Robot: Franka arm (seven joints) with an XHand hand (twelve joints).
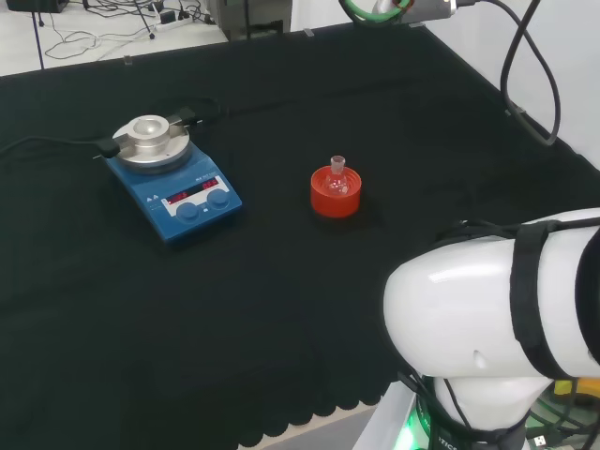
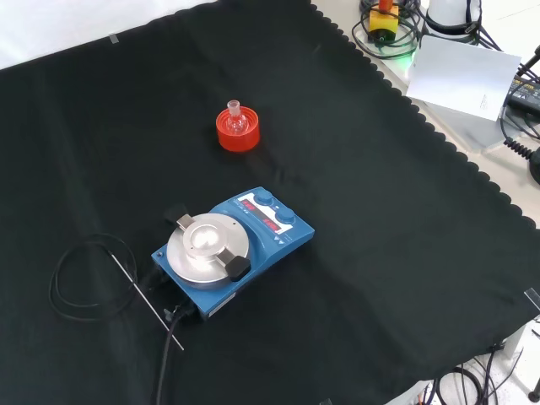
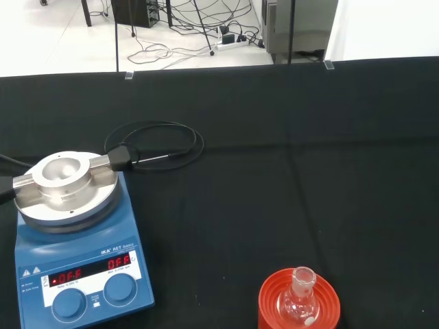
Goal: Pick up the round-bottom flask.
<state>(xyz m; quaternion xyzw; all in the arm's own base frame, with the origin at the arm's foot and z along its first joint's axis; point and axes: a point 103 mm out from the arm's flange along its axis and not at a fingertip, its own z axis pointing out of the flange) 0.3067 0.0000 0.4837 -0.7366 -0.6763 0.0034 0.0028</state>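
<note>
One small round-bottom flask (image 1: 337, 176) of clear glass sits upright in a red ribbed stand (image 1: 335, 196) near the middle of the black cloth (image 1: 281, 319), its short neck pointing up and its bulb sunk into the ring. In the front view the flask (image 2: 235, 118) and its stand (image 2: 237, 132) lie beyond the blue stirrer plate (image 2: 234, 248), well apart from it; in the head view the plate (image 1: 172, 178) is off to the left. A thin probe (image 2: 148, 302) and a coiled black cable (image 2: 84, 278) trail from the plate on the side away from the flask, so they should not hinder an approach.

The wrist view looks down on the flask (image 3: 300, 301) and stand (image 3: 299, 305) from some way off, so I judge the reach has not yet begun; the state of the hand I cannot tell.

To do this step well, the hand should probably come down from above, centred over the neck, and close on the neck or the upper bulb rather than on the ring. Clear, rounded glass is likely to slip, so the lift ought to go straight up until the bulb clears the stand, which may otherwise be dragged along.
</note>
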